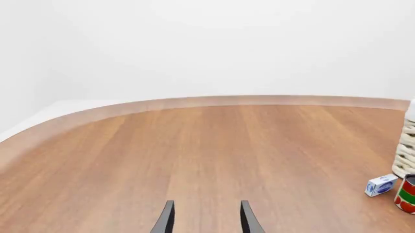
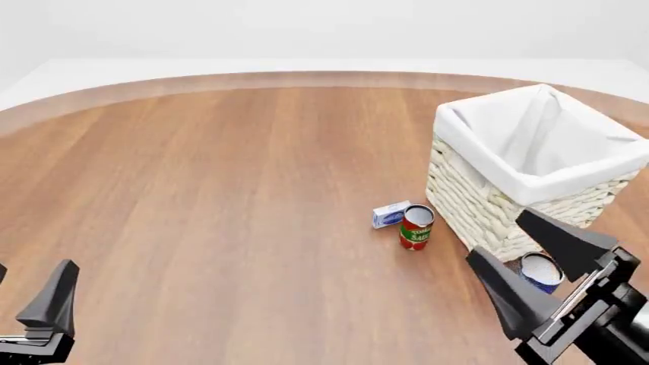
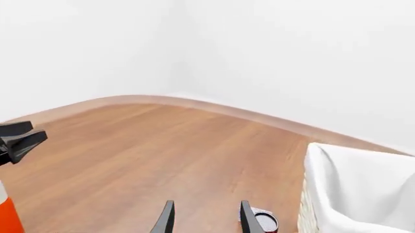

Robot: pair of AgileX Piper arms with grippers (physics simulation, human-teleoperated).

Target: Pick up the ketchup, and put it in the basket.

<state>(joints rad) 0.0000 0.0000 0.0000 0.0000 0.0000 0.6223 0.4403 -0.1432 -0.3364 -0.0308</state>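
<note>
One basket [image 2: 507, 205] at right of tabletop [image 2: 223, 198], cream wicker, white cloth lining folded over rim, nothing visible inside. Tomato sauce can [image 2: 416, 226] and small blue-white box [image 2: 390, 214] just beside its near-left wall; blue can [image 2: 540, 271] at near corner. Ketchup [image 3: 8, 213]: only red-orange sliver and part of white cap at right wrist view's edge, label unseen. Left gripper [image 1: 205, 218] jaws apart, empty. Right gripper [image 2: 537, 255] jaws apart, empty.
</note>
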